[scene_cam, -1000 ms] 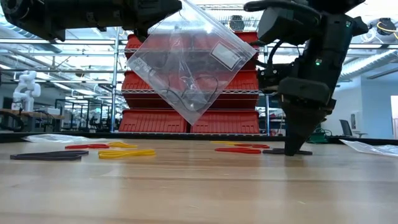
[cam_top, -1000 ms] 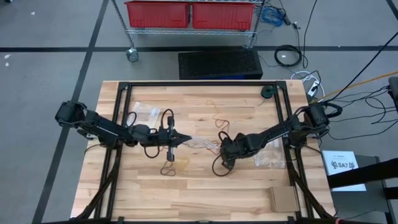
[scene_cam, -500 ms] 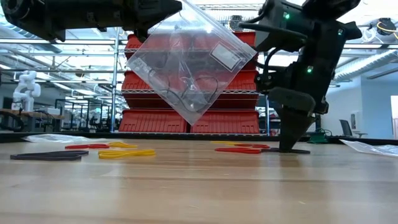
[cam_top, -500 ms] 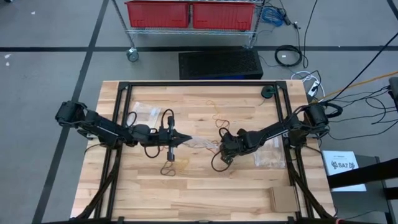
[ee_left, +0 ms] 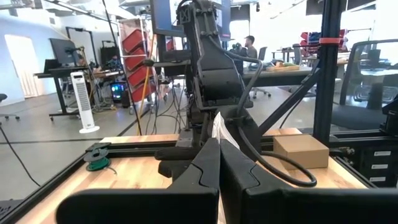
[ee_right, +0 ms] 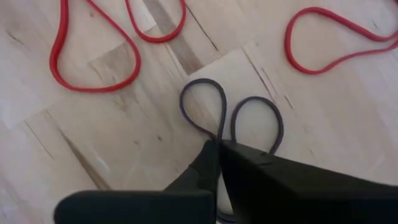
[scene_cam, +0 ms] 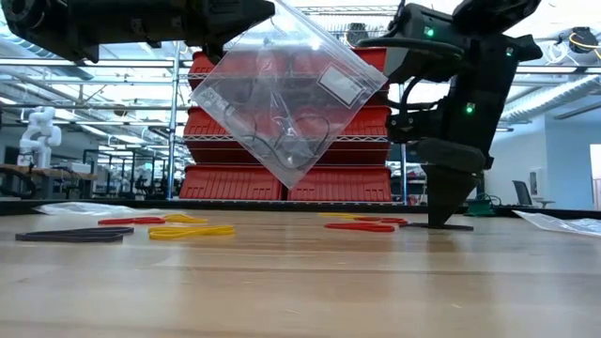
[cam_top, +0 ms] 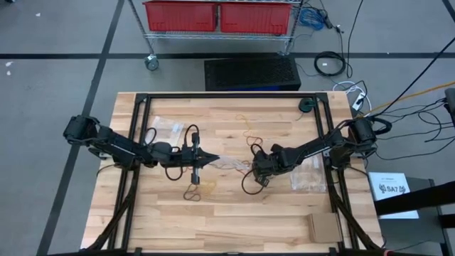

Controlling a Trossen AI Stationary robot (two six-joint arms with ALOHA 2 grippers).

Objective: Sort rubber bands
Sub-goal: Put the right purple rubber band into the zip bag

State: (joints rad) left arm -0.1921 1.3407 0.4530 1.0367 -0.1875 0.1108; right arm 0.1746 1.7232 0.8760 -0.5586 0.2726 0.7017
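Our right pincer (ee_right: 219, 144) has just snapped closed, its tips down on the counter (cam_top: 234, 227) and pinching the middle of a black rubber band (ee_right: 205, 102), whose two loops splay out ahead of the fingers. A second ago those fingers stood wide apart. The band still lies flat on the wood, near the counter's centre, slightly toward 3 o'clock. Red rubber bands (ee_right: 93, 68) lie close by. Our left pincer (cam_top: 202, 158), clamped on a clear bag (scene_cam: 282, 94), holds it aloft toward 9 o'clock. We judge the pick is made; lifting comes next.
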